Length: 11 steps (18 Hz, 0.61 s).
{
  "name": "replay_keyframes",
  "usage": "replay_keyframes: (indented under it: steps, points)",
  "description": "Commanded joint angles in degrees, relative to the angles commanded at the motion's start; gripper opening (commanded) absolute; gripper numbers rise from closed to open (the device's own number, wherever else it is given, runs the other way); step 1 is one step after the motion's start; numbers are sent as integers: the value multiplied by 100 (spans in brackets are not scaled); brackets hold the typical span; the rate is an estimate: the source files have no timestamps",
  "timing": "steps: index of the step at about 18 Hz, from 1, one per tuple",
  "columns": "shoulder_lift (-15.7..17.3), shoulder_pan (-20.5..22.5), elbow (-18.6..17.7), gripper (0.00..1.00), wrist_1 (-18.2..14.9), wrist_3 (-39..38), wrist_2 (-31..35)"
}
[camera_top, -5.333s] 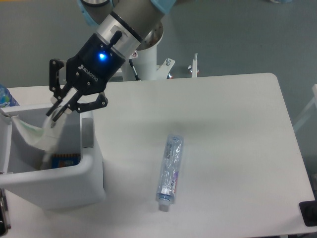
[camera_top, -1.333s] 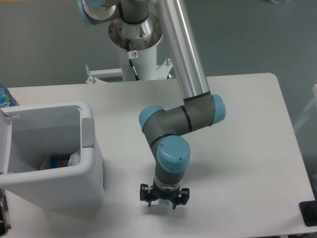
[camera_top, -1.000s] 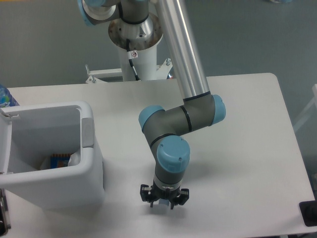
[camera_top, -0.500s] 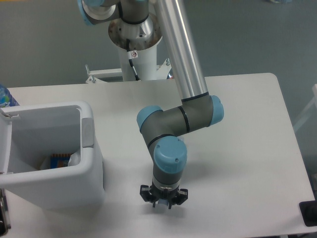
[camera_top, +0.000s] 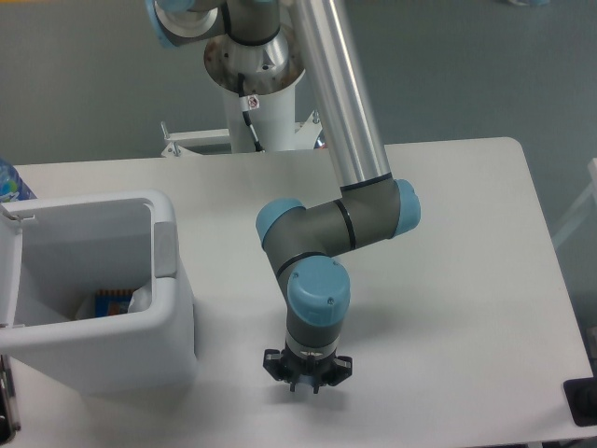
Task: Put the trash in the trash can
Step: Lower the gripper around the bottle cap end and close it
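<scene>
Gripper [camera_top: 306, 384] has sunk lower near the front edge of the white table [camera_top: 448, 233], jaws now slightly wider, probably grasping the hidden bottle.

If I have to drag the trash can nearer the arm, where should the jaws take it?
Probably the right-hand wall of the trash can, from straight above, with the jaws astride it. That wall stands upright under an open top and is the side facing the gripper. The near rim looks thicker, perhaps too wide.
</scene>
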Motion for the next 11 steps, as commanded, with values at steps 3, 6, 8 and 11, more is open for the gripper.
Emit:
replay_keyframes:
  steps: [3, 6, 8, 11]
  points:
    - [9, 0, 0, 36, 0, 9, 0]
    - [44, 0, 9, 36, 0, 9, 0]
    - [105, 0, 9, 36, 0, 18, -9]
    - [298, 0, 44, 35, 0, 18, -44]
